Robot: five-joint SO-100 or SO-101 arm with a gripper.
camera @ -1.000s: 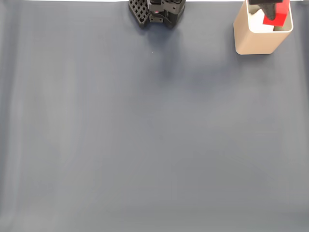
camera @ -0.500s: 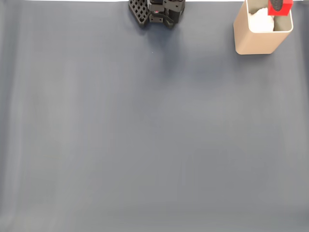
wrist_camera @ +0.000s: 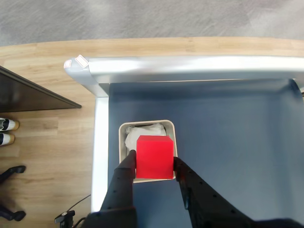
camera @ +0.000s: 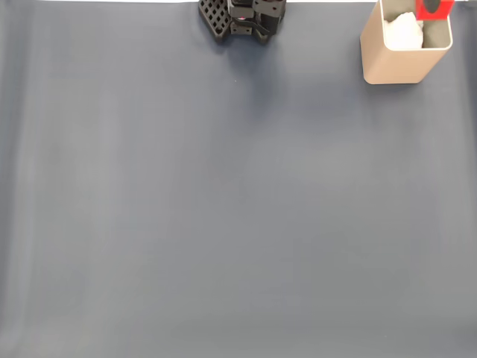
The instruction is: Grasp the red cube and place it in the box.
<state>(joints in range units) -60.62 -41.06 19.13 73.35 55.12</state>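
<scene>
The red cube hangs directly above the open top of the tan box in the wrist view, with my gripper shut on it, one black finger on each side. White crumpled material lies inside the box. In the fixed view the box stands at the far right of the table's back edge, and the red cube shows at the top edge of the frame, over the box's back right corner.
A second black gripper with a perforated finger shows at the back middle of the dark blue-grey mat. In the wrist view the table's metal rim runs just beyond the box, with wooden floor past it.
The red cube has risen toward the top edge of the fixed view, and most of the black gripper that showed around it one second ago has left that view.
</scene>
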